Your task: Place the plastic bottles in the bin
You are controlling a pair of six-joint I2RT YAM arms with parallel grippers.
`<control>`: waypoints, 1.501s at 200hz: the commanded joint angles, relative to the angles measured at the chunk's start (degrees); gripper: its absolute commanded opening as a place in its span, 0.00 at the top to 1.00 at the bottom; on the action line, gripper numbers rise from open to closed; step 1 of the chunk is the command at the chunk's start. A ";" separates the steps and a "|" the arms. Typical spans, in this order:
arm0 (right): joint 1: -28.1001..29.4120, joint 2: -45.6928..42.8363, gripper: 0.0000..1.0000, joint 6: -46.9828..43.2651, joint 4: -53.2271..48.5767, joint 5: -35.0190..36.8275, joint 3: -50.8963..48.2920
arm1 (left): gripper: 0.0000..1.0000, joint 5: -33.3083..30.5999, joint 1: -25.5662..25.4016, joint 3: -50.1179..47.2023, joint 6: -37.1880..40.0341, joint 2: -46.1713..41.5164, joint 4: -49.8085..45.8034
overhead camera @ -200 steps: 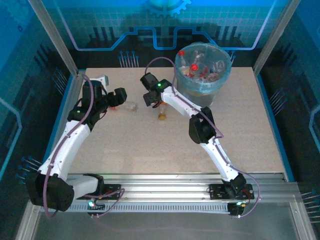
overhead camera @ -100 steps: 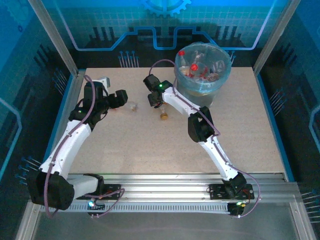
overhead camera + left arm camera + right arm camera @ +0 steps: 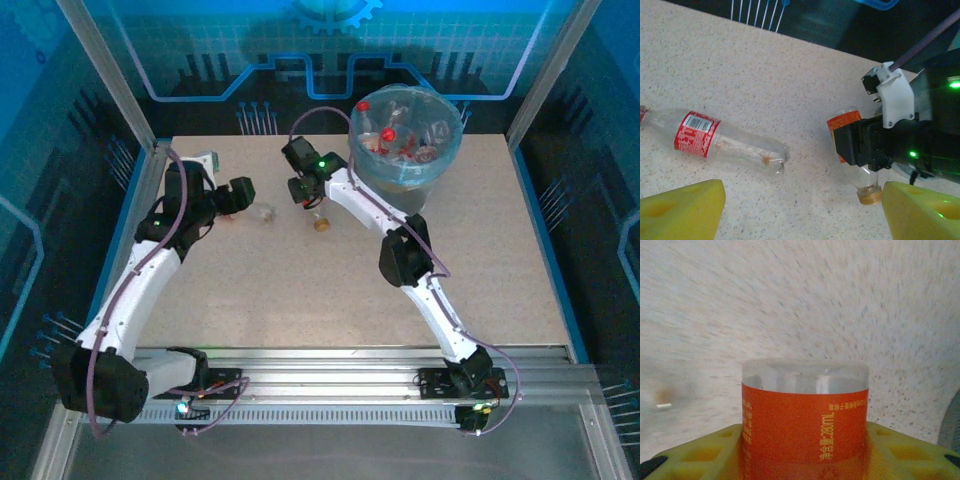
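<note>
Currently the right gripper (image 3: 303, 193) grips the orange-labelled bottle (image 3: 805, 415) across its body. In the right wrist view the label sits between the yellow pads (image 3: 900, 445) and meets them on both sides, so the jaws stand partly closed on the bottle, not fully shut. In the left wrist view the bottle hangs tilted in that grip. Its base points away from the camera and its tan cap (image 3: 869, 195) points down toward the table (image 3: 300, 290). Whether the cap touches the surface cannot be told.

The bin (image 3: 455, 140) stands just beside this gripper, to its right and slightly farther back, with several bottles already inside. The right arm is clearly the nearer arm to the bin. The move that follows is judged to be a lift and a short carry rightward over the rim. The bottle's low cap end must clear that rim.

The left gripper (image 3: 800, 212) stands wide open and holds nothing. The red-labelled bottle (image 3: 715, 142) lies flat on the table just ahead of its jaws, its long axis roughly crosswise to the approach. This bottle falls to the left arm.
</note>
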 commanded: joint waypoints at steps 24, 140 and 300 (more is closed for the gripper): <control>2.79 -19.47 0.48 -7.97 6.14 -1.41 1.99 | 0.19 3.59 -2.00 9.66 -3.18 -2.24 2.62; -11.43 -41.99 0.52 -23.52 43.11 16.28 -27.09 | 0.20 4.93 -23.07 27.29 -1.39 14.36 10.51; -20.58 -27.30 0.48 -27.02 59.34 26.80 -27.34 | 0.19 2.90 -23.42 25.81 0.73 16.23 8.84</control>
